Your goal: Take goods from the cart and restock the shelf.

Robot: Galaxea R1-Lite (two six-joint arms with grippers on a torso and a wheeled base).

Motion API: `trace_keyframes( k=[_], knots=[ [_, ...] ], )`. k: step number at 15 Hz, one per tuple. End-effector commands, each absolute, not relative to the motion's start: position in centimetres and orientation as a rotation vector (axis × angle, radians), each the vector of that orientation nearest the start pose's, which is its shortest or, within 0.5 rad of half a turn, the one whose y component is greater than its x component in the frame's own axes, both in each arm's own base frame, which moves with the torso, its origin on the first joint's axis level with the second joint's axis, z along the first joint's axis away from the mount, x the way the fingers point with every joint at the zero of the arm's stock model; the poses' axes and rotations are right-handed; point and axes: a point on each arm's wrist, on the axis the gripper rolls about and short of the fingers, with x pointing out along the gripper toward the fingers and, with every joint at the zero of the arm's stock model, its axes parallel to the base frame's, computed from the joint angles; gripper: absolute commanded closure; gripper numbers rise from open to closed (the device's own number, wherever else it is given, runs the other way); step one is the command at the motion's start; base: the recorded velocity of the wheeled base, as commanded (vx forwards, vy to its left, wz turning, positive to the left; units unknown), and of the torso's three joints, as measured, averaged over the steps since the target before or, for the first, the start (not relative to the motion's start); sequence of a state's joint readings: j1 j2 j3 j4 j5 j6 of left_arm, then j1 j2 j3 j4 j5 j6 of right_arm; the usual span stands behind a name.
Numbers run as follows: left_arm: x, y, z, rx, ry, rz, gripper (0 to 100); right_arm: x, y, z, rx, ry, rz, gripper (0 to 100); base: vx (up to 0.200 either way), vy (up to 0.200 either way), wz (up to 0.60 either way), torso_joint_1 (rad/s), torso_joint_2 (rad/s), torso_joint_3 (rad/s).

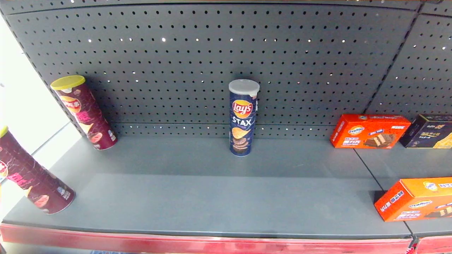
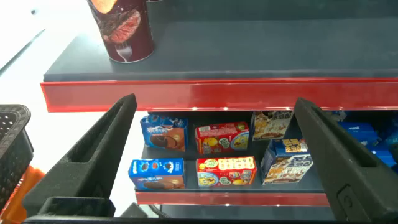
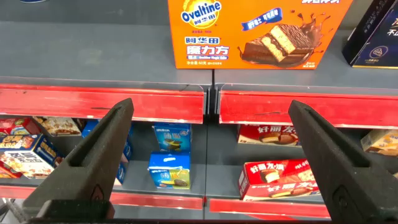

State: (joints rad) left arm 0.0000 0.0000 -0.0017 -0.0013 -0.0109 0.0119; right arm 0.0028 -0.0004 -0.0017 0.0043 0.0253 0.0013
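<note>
A blue chip can [image 1: 243, 118] with a grey lid stands upright at the back middle of the grey shelf [image 1: 212, 197]. Two maroon cans stand on the shelf's left side, one at the back [image 1: 84, 113] and one near the front edge [image 1: 33, 176]. My left gripper [image 2: 214, 102] is open and holds nothing; it hangs in front of the red shelf edge [image 2: 217, 94], below the front maroon can [image 2: 124, 28]. My right gripper [image 3: 211, 104] is open too, in front of the shelf edge, just below an orange box [image 3: 258, 34].
Orange boxes [image 1: 369, 131] [image 1: 415, 199] and a dark box [image 1: 429, 131] fill the shelf's right side. Lower shelves hold blue and red snack boxes [image 2: 221, 155] [image 3: 169, 155]. A black mesh basket [image 2: 12, 143] sits beside my left gripper. The shelf middle has free room.
</note>
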Motion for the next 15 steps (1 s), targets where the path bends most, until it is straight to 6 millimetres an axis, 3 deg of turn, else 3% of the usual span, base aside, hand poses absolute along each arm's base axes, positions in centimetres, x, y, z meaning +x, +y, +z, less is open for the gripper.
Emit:
trace_keyframes(
  k=[1,7,15],
  knots=[
    [-2.29,-0.02,7.61,0.012,-0.003,-0.011,0,-2.29,0.05,7.54,0.002,0.003,0.029,0,0.0,0.0,0.0,0.0,0.0,0.0],
    [-2.29,-0.02,7.61,0.012,-0.003,-0.011,0,-2.29,0.05,7.54,0.002,0.003,0.029,0,0.0,0.0,0.0,0.0,0.0,0.0],
    [-2.29,-0.02,7.61,0.012,-0.003,-0.011,0,-2.29,0.05,7.54,0.002,0.003,0.029,0,0.0,0.0,0.6,0.005,0.0,0.002]
  ],
)
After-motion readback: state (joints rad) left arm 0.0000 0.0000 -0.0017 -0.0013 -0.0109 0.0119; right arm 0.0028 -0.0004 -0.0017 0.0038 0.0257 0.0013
